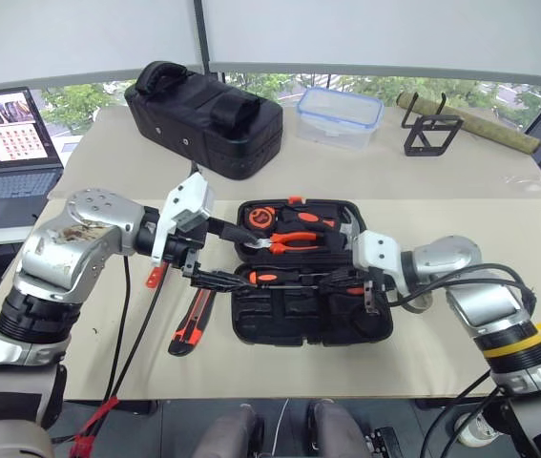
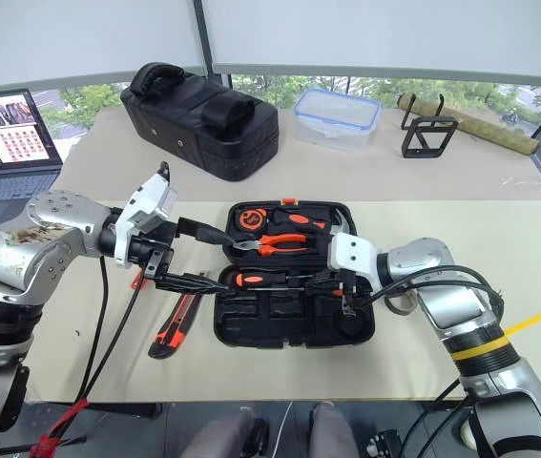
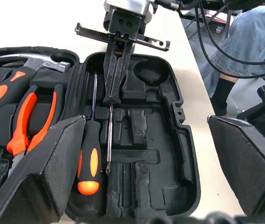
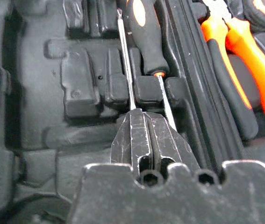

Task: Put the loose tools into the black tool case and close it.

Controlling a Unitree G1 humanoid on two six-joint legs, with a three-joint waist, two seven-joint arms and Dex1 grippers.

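Note:
The black tool case point(image 1: 313, 329) lies open at the table's middle. Orange pliers point(image 1: 294, 241), a tape measure and a hammer fill its far half. One black-and-orange screwdriver point(image 3: 89, 161) rests in a recess of the near half. Beside it, my right gripper point(image 3: 111, 99) is shut on the thin metal shaft of a second screwdriver point(image 4: 125, 56), low over the recesses; its handle is mostly hidden. My left gripper point(image 1: 222, 255) hangs open over the case's left edge, holding nothing. The utility knife point(image 1: 192, 324) and the small orange tester screwdriver point(image 1: 156, 278) lie on the table left of the case.
A bulky black padded bag point(image 1: 203, 114), a clear plastic box point(image 1: 339, 115), a black wire stand point(image 1: 432, 132) and a rolled mat point(image 1: 475, 122) line the far side. A laptop point(image 1: 8, 143) sits far left. A person's leg in jeans point(image 3: 244, 51) shows beyond the table edge.

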